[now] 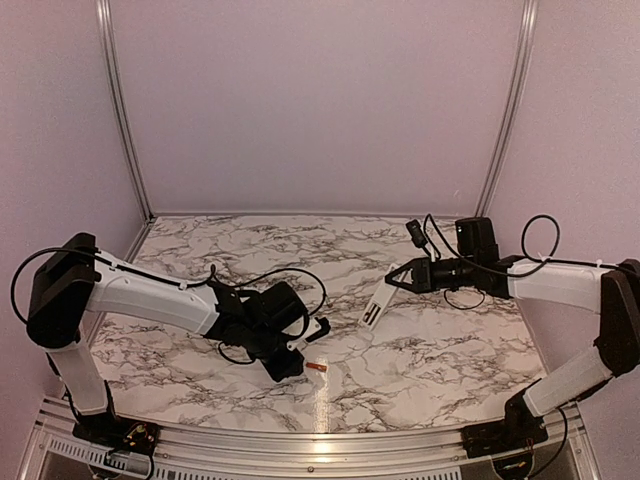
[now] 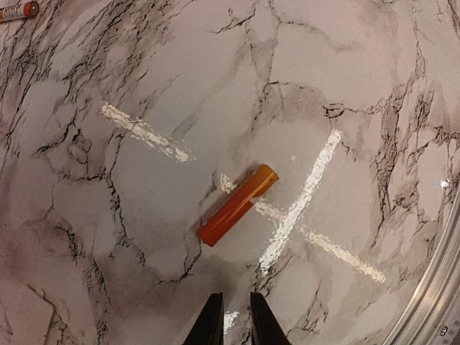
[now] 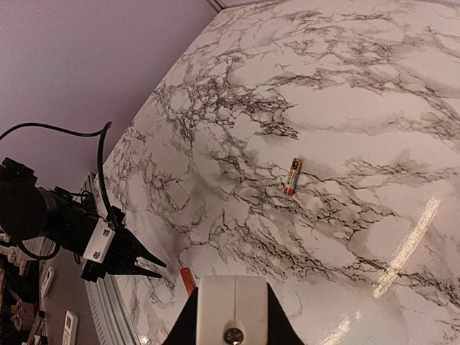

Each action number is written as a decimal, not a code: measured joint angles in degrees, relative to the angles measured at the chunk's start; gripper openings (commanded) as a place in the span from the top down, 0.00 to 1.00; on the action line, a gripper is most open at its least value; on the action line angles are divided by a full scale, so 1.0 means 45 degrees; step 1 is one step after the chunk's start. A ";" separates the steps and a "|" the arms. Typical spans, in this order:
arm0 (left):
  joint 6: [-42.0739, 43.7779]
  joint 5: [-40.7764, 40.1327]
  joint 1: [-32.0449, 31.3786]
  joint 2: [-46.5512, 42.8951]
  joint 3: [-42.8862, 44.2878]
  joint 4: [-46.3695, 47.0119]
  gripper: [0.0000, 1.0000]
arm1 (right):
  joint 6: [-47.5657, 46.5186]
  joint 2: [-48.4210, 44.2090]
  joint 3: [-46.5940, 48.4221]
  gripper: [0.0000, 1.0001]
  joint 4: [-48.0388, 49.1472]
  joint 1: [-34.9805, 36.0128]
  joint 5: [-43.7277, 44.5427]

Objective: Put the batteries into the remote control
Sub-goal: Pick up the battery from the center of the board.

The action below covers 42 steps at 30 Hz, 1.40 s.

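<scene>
- Top view: the right gripper (image 1: 398, 280) is closed on one end of the remote control (image 1: 380, 298). The white bar slants away from its fingers, with the dark far end low over the bench (image 1: 430, 360).
- Top view: the left gripper (image 1: 292, 364) is low over the bench. The orange battery (image 1: 318, 367) lies flat just beyond its tips, well apart from the right gripper and the remote control.
- Left wrist view: the left gripper (image 2: 237, 323) is almost closed. Its black fingertips (image 2: 212, 323) stand with only a narrow slit between them and nothing in it.
- Left wrist view: the orange battery (image 2: 237, 205) lies on the bench (image 2: 144, 237) ahead of the tips, slanted across the gripper's line and not touching it. A labelled battery (image 2: 18, 11) lies much farther ahead and off to the left, cut by the frame's corner.
- Right wrist view: the right gripper (image 3: 231, 327) clamps the remote control (image 3: 231, 302) between its dark fingers (image 3: 183, 327). The white body fills the gap and points straight ahead.
- Right wrist view: the labelled battery (image 3: 292, 176) lies on the bench (image 3: 345, 86) well ahead of the remote's end, a little to the right.
- Right wrist view: the orange battery (image 3: 187, 279) shows just left of the remote's far end. The left gripper (image 3: 147, 264) points at it from farther left, tips close together and just short of it.
</scene>
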 measured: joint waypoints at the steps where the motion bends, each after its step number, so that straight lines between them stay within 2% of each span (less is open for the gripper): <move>1: -0.0063 -0.0005 -0.0063 0.0000 0.0000 0.0078 0.88 | 0.0005 0.0000 0.0000 1.00 0.0063 0.0000 0.0005; 6: -0.0476 0.0068 -0.0520 0.0000 -0.0112 0.0646 0.88 | 0.0039 0.0000 0.0000 1.00 0.0160 0.0000 0.0005; 11: -0.1953 0.0180 -0.0651 -0.0010 -0.0219 0.1185 0.61 | 0.0039 0.0000 0.0000 1.00 0.0160 0.0000 0.0015; 14: -0.3327 -0.0019 -0.0651 -0.0267 -0.0408 0.1894 0.55 | 0.0029 0.0000 0.0000 1.00 0.0151 0.0000 0.0068; 20: -0.6693 -0.2064 -0.0928 -0.1559 -0.0563 0.2055 0.56 | -0.0015 -0.0005 0.0000 1.00 0.0136 -0.0102 0.0257; 26: -1.0049 -0.3643 -0.1132 -0.1078 0.0942 0.0189 0.57 | -0.0175 -0.0141 0.0010 1.00 -0.0117 -0.0452 0.0359; 30: -1.1662 -0.3769 -0.1171 -0.0301 0.1953 -0.0855 0.54 | -0.0384 -0.0413 0.0010 1.00 -0.0471 -0.0539 0.0442; 42: -1.4838 -0.3143 -0.1506 0.1239 0.2832 -0.2278 0.50 | -0.0641 -0.1268 -0.0044 1.00 -0.0772 -0.0549 0.0845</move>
